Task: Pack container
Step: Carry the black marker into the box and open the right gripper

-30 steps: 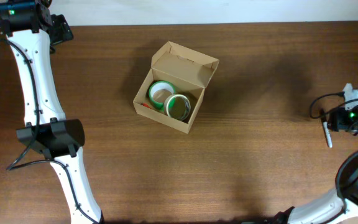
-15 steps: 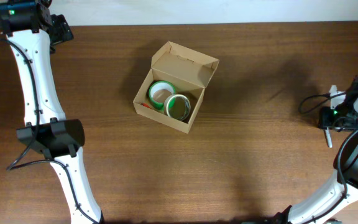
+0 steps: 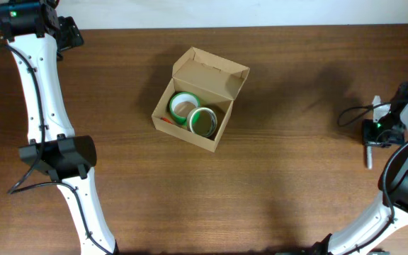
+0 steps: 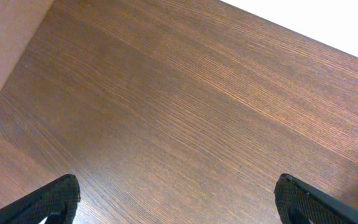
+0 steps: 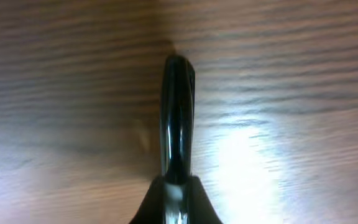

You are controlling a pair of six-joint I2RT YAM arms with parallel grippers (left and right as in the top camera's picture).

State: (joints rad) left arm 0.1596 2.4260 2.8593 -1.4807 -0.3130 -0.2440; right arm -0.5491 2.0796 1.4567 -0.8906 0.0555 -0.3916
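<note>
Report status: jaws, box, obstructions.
Left gripper jaws open, empty. Right gripper shut on pen. Cardboard box lid open, two tape rolls inside. No obstructions seen.

Fine, dark wood grain is seen on the table (image 3: 282, 184), with a low sheen. The container (image 3: 211, 74) is noted as plain tan cardboard, matt. The green and whitish tape rolls (image 3: 175, 101) look slightly glossy. Smooth white plastic is recorded on the arm shells (image 3: 44, 92). A high gloss is seen on the slender black item (image 5: 176, 118).

tan container (image 3: 214, 74), green and whitish tape rolls (image 3: 176, 101), black pen (image 5: 176, 112), dark brown wood-grain table (image 3: 296, 184)
</note>
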